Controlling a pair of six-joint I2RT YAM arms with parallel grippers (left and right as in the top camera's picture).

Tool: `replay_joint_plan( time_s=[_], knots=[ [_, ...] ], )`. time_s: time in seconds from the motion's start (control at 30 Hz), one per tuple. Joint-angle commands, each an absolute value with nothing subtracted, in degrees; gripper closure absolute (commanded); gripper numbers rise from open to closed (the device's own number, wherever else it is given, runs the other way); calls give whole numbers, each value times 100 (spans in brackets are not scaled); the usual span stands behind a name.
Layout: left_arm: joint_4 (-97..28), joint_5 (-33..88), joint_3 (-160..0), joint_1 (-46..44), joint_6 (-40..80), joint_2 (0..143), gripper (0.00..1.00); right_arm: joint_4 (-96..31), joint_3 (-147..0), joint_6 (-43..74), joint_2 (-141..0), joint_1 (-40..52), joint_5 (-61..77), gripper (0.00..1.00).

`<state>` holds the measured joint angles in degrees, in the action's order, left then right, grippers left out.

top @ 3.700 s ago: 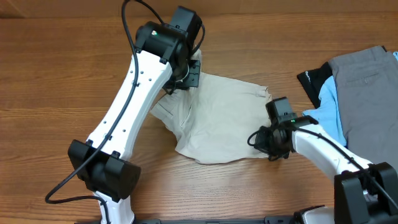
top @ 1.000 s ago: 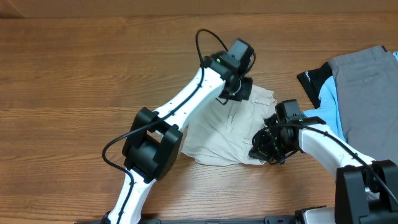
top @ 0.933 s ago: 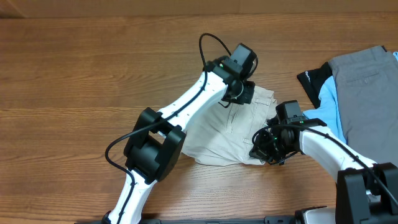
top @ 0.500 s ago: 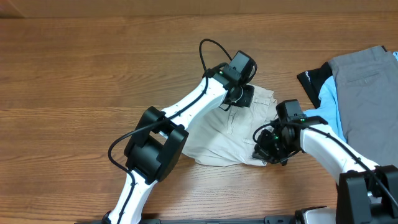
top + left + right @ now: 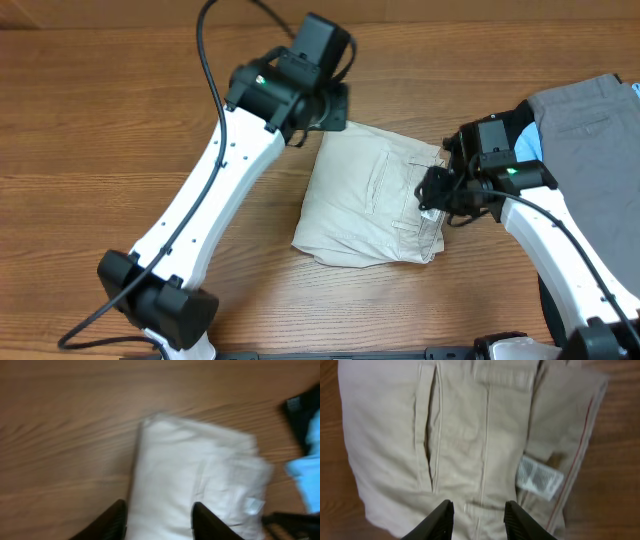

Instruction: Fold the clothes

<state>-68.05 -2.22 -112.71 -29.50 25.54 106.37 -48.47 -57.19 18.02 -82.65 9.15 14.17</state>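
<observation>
Item: clothes (image 5: 372, 205), one cream garment with a stitched pocket and a white label (image 5: 540, 477). It lies as a folded bundle mid-table (image 5: 100, 150), with its long axis running away from the arm bases. Left gripper (image 5: 335, 108): fingers spread with nothing between them, at the bundle's far left corner; its wrist view is blurred, but it is well above the cloth (image 5: 200, 480). Right gripper (image 5: 436, 190): fingers spread and empty, hovering over the bundle's right edge by the label. I judge it the nearer arm for a fold across the long axis, the cloth lying to its left. Stacked well to the right: grey trousers (image 5: 590, 130), light-blue garment (image 5: 527, 150), black garment (image 5: 498, 126).
</observation>
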Motion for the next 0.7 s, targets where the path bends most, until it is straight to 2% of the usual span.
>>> replay_joint_plan(
  time_s=[0.0, 0.2, 0.3, 0.33, 0.37, 0.47, 0.67],
  knots=[
    [-7164, -471, -11170, -2587, 2593, 10943, 47, -4390, -5618, 1647, -8718, 923, 1245, 62],
    [-7470, -486, -11148, -2364, 2587, 11028, 45, -3771, -5618, 1647, -9415, 923, 1022, 69],
    [-7520, -495, -11146, -2364, 2571, 11028, 45, -3603, -5618, 1647, -9574, 923, 781, 69],
    [-7520, -495, -11146, -2364, 2571, 11028, 45, -3581, -5618, 1647, -9581, 923, 707, 68],
    [-7520, -495, -11146, -2366, 2571, 11028, 45, -3566, -5618, 1647, -9581, 923, 642, 62],
    [-7518, -491, -11107, -2370, 2574, 11028, 45, -3649, -5618, 1647, -9581, 923, 646, 56],
    [-7373, -493, -10746, -2370, 2574, 11028, 45, -3863, -5621, 1651, -9581, 919, 786, 55]
  ],
)
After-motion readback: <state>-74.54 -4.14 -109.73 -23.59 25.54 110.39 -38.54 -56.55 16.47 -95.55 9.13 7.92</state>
